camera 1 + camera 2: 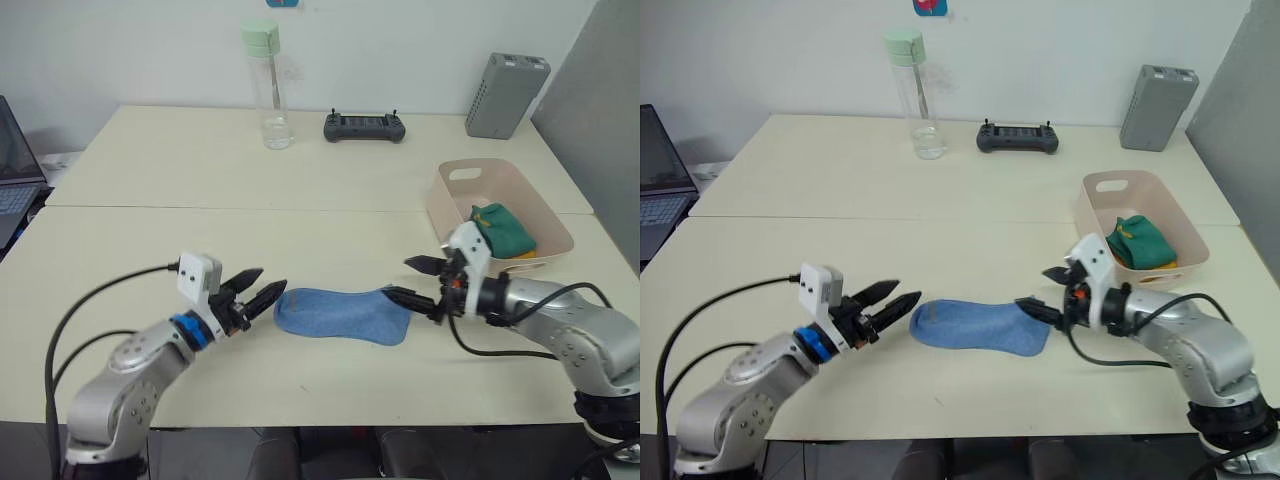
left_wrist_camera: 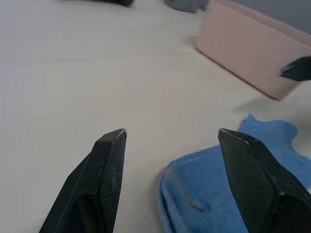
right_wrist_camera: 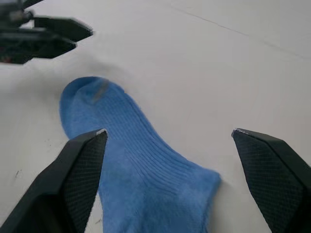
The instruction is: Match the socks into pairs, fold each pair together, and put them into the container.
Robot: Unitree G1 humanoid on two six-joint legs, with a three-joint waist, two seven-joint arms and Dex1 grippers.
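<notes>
A light blue sock lies flat on the cream table near its front edge, toe toward my left arm. My left gripper is open just off the toe end, with the toe near one fingertip in the left wrist view. At the cuff end, my right gripper is open with its fingers straddling the sock. The pale pink container stands at the right. It holds a folded dark green bundle with a strip of yellow beneath.
At the back of the table stand a clear bottle with a green cap, a black controller and a grey upright box. A laptop sits off the left edge. A seam runs across the table.
</notes>
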